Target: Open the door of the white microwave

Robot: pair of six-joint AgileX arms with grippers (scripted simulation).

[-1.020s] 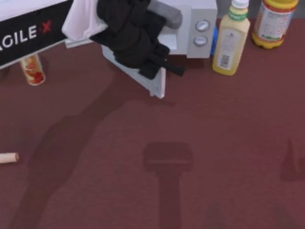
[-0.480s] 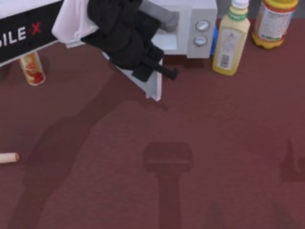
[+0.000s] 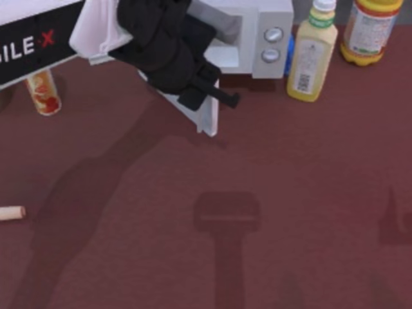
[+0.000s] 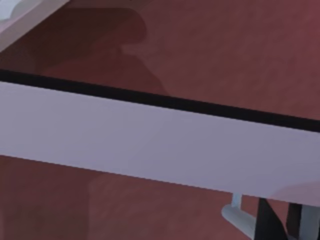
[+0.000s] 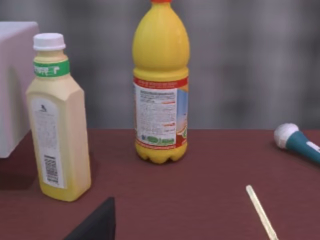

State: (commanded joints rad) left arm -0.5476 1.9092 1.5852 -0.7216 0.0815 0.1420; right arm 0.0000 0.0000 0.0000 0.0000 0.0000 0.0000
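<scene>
The white microwave (image 3: 254, 32) stands at the far edge of the surface (image 3: 290, 193), its door (image 3: 207, 116) swung out toward the near-left. The left gripper (image 3: 215, 93) sits at the door's free edge; whether its jaws grip cannot be told. Best to keep pulling along the hinge arc, not straight. The cavity looks empty. A cream bottle (image 5: 57, 120) and yellow bottle (image 5: 160, 85) stand capped to the right.

Bench (image 3: 309, 193): dark red-brown, matte, faintly textured surface filling the top view
Wall (image 5: 250, 60): blurred grey backdrop behind the bench's far edge
Light: soft, from above, casting dim shadows on the bench
</scene>
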